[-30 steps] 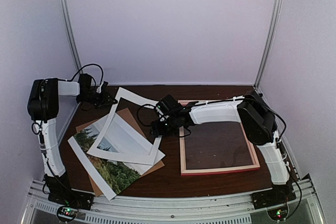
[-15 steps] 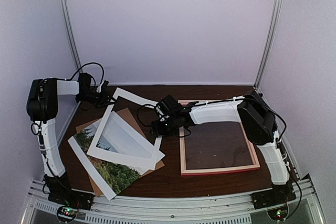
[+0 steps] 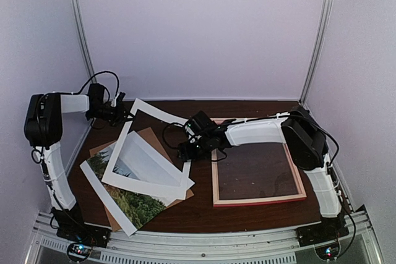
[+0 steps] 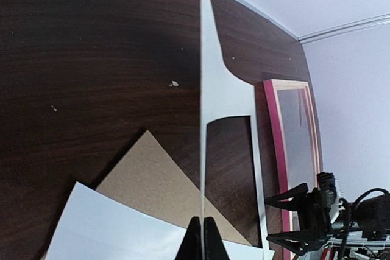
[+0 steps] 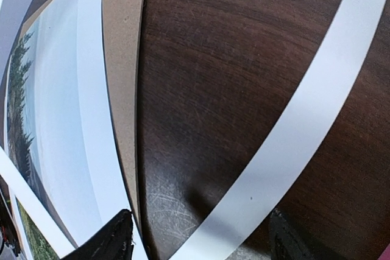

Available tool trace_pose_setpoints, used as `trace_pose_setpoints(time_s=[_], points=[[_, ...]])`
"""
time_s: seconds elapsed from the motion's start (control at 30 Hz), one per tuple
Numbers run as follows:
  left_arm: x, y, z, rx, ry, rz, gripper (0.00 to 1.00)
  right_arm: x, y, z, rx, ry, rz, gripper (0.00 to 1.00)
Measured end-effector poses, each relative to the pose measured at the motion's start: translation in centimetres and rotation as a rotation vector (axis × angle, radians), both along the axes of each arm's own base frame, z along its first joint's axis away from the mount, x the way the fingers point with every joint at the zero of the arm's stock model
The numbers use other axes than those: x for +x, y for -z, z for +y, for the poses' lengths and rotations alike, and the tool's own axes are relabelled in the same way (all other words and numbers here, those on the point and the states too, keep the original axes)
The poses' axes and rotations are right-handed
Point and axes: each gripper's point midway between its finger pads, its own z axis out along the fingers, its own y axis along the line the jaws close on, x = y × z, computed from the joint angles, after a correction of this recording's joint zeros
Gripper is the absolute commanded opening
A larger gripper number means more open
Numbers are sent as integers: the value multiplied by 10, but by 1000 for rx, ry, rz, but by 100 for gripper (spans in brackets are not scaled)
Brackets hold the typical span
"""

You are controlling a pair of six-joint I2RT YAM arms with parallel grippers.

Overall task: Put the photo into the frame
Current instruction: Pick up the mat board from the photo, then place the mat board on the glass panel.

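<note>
While left gripper [image 4: 202, 238] clamps white mat [image 4: 226, 92], right gripper [image 3: 185, 151] gapes wide, photo [image 3: 133, 205] leftward, frame [image 3: 257, 200] just right.

I am logging under my right gripper [image 5: 198, 235]: mat [image 5: 304, 120], plain white; backing board [image 5: 122, 59], tan; table [image 5: 213, 59], dark woodgrain; photo [image 3: 133, 202], green trees, pale sky; frame [image 3: 260, 201] alongside, pink.

Soft, even light; wrist views warp toward edges.

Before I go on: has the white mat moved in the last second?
Yes. In the top view the white mat's far corner has shifted toward the back wall, away from the fixed frame, pinched in the shut left gripper.
</note>
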Motion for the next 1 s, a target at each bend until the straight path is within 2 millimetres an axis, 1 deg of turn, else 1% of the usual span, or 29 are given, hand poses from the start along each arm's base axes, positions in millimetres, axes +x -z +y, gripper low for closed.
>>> trace_pose_setpoints(time_s=[0.07, 0.13, 0.2, 0.27, 0.37, 0.43, 0.47, 0.53, 0.57, 0.63, 0.67, 0.73, 0.83, 0.9, 1.0], points=[[-5, -9, -1, -14, -12, -5, 0, -2, -1, -4, -10, -3, 5, 78], [-10, -24, -1, -23, -24, -21, 0, -7, -1, -13, -36, -7, 18, 80], [-14, -43, -1, -29, -32, -53, 0, -10, -5, -22, -58, -7, 25, 81], [-17, -65, -2, -31, -42, -94, 0, -12, -14, -32, -75, -7, 19, 82], [-25, -97, -9, -35, -45, -153, 0, -12, -38, -50, -83, 7, -11, 84], [-32, -119, -18, -41, -33, -192, 0, -10, -57, -68, -83, 29, -41, 85], [-37, -128, -23, -43, -25, -211, 0, -7, -67, -81, -83, 47, -58, 85], [-46, -148, -35, -49, -11, -246, 0, 0, -82, -112, -92, 101, -85, 85], [-51, -156, -40, -54, -4, -260, 0, 5, -87, -133, -108, 139, -98, 85], [-60, -172, -48, -66, 6, -283, 0, 14, -90, -172, -142, 213, -113, 85], [-65, -180, -52, -72, 9, -294, 0, 19, -89, -196, -170, 259, -119, 85], [-74, -194, -59, -85, 12, -310, 0, 22, -81, -242, -236, 340, -112, 85], [-86, -213, -67, -99, 17, -342, 0, 17, -66, -304, -321, 446, -75, 85], [-98, -229, -74, -112, 26, -368, 0, 9, -56, -339, -362, 500, -42, 85], [-114, -251, -82, -134, 42, -410, 0, -1, -45, -383, -401, 574, 7, 83]])
